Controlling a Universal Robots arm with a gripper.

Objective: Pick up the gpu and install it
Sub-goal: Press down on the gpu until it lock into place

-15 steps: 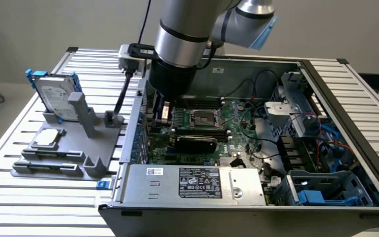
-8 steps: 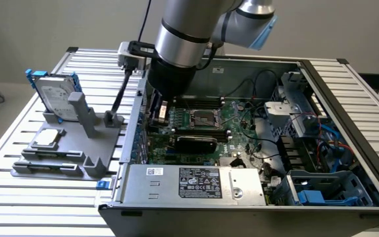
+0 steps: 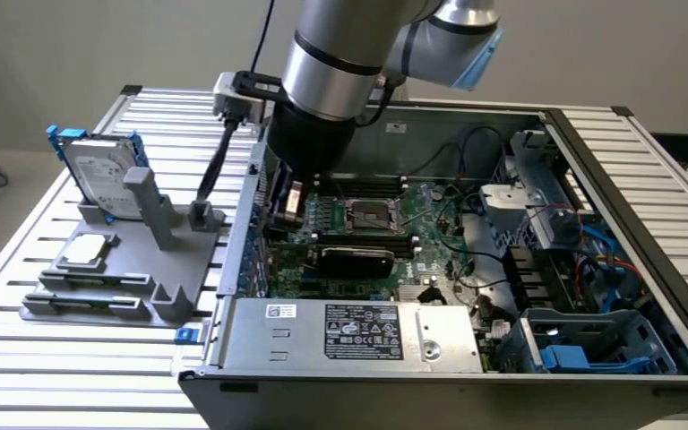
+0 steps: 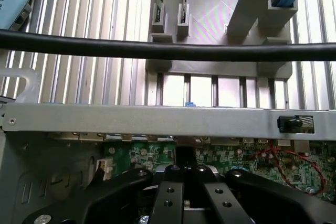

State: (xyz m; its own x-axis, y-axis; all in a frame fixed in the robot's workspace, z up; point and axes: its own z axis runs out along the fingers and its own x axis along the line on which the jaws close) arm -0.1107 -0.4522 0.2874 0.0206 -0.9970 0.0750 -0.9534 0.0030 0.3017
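**Fingers shut inside the case, gpu just beside them**

The fingers (image 4: 167, 188) are pressed fully together. Nothing shows clamped between them, so I judge them empty. In the exterior view the arm reaches down into the open case, with the fingers (image 3: 287, 210) low over the motherboard (image 3: 374, 215), close to the case wall (image 4: 157, 121).

The gpu (image 3: 350, 260) looks to be the black-shrouded card on the motherboard. It sits just beside the fingers, on the side toward the power supply (image 3: 356, 331). Its long axis runs from the wall by the fingers into the case, roughly parallel to the power supply's edge. It looks seated in a slot; whether it is fully home I can't tell.

The exterior view shows the gpu and the grey holder (image 3: 141, 269) on the desk (image 3: 33, 358) beyond that wall, with the hard drive (image 3: 99, 175) upright in it. The wrist view gives the finger closure, the strip of motherboard (image 4: 236, 156) past the tips, and the holder (image 4: 210, 24) across the wall.
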